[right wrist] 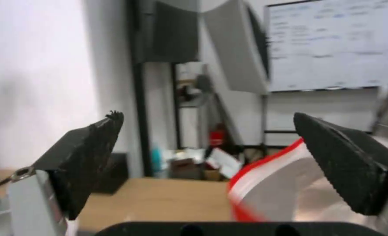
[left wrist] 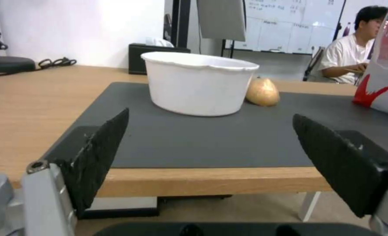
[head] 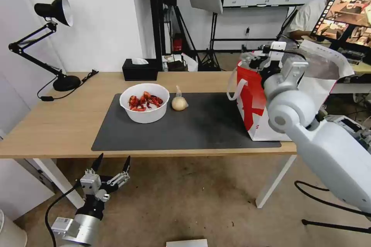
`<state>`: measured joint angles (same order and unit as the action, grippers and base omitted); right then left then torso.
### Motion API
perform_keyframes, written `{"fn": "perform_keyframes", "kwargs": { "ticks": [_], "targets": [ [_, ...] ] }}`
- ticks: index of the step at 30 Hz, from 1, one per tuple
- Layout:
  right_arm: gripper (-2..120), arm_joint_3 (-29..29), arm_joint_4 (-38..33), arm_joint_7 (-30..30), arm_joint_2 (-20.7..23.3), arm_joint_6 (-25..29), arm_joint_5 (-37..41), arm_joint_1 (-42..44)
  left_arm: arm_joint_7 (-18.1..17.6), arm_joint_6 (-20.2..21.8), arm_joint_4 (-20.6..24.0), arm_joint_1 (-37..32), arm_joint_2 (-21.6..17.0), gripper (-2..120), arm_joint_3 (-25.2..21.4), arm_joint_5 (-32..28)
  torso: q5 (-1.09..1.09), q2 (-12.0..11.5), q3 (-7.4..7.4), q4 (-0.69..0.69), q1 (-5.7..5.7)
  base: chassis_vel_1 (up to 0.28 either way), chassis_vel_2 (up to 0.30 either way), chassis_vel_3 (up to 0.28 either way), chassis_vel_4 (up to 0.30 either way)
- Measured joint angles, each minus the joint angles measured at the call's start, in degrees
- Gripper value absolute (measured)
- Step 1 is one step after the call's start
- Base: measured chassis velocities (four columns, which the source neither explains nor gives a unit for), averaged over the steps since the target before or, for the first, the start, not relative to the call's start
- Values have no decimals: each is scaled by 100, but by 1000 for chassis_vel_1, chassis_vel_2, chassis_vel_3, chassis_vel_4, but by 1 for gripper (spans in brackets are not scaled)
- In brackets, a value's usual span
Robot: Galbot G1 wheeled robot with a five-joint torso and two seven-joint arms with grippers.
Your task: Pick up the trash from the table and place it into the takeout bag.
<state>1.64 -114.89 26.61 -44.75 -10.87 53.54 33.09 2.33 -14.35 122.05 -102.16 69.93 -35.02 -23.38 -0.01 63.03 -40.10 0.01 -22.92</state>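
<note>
Black ribbed pads face each other across a wide gap on the right gripper (right wrist: 207, 144) — its fingers are spread and hold nothing. In the head view the right arm reaches up and over the takeout bag (head: 255, 104), with the wrist at the bag's open mouth; the right wrist view shows the bag's red-edged rim and silver foil lining just beyond the fingertips.

Left gripper (head: 113, 162) sits low, below and in front of the near edge of the table (head: 58, 123), its fingers likewise parted and empty. From its wrist camera the tips frame the table edge and the dark grey mat (left wrist: 202, 141).

On the mat, the white bowl (head: 144, 102) stands upright near the far left part, with red crayfish shells (head: 145, 101) inside. Just beside it, on the robot's right, lies the small clear bag with a beige lump (head: 179, 102) — whether it touches the bowl cannot be told. The takeout bag stands upright at the mat's right end, white loop handle (head: 235, 87) hanging toward the bowl, well apart from both items.

At the table's far edge sits a black tissue box (head: 140, 69); a black desk lamp (head: 50, 38) stands at the far left corner.
</note>
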Motion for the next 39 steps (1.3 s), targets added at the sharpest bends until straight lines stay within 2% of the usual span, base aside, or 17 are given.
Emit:
{"fn": "perform_keyframes", "kwargs": {
  "ticks": [1, 2, 4, 5, 8, 9, 11, 13, 20, 32, 39],
  "targets": [
    [100, 153, -149, -299, 77, 166, -77, 400, 4, -11, 14, -5, 16, 100, 6, 8, 1, 0, 0, 0, 0, 0, 0, 0, 0],
    [100, 153, -149, -299, 77, 166, -77, 400, 4, -11, 14, -5, 16, 100, 6, 8, 1, 0, 0, 0, 0, 0, 0, 0, 0],
    [100, 431, -381, -772, 180, 496, -416, 1232, 13, -21, 46, -13, 33, 100, 24, 54, 2, 0, 0, -2, 0, 0, 0, 0, 0],
    [100, 431, -381, -772, 180, 496, -416, 1232, 13, -21, 46, -13, 33, 100, 24, 54, 2, 0, 0, -2, 0, 0, 0, 0, 0],
    [100, 662, -587, -1186, 221, 1083, -1084, 2190, 21, -24, 74, -11, 43, 100, 66, 112, 1, 0, 0, -2, 1, 0, 0, 0, 0],
    [100, 695, -623, -1255, 203, 1292, -1259, 2472, 21, -24, 74, -2, 51, 100, 75, 117, 0, 0, 0, -1, 0, 0, 0, 0, 0],
    [100, 706, -631, -1271, 192, 1361, -1309, 2563, 21, -24, 74, 2, 53, 100, 79, 119, 1, 0, 0, -1, 0, 0, 0, 0, 0],
    [100, 774, -645, -1394, 109, 1766, -1591, 3108, 26, -24, 52, 0, 73, 100, 90, 136, 0, 0, 0, -1, 0, 0, 0, 0, 0],
    [100, 924, -529, -1560, -47, 2284, -2164, 3982, 115, -25, 40, -80, 92, 100, 65, 146, 1, 0, 0, -1, 0, 0, 0, 0, 0],
    [100, 1016, -270, -1117, -384, 2419, -2947, 4981, 149, -22, -173, -134, 110, 100, 38, 212, 0, -1, 0, 0, 0, 0, 0, 0, 0],
    [100, 999, -320, -610, -458, 2134, -3159, 5282, 158, -2, -215, -198, 86, 100, 5, 224, 0, 0, 0, 0, 0, 0, 0, 0, 0]
  ]
}}
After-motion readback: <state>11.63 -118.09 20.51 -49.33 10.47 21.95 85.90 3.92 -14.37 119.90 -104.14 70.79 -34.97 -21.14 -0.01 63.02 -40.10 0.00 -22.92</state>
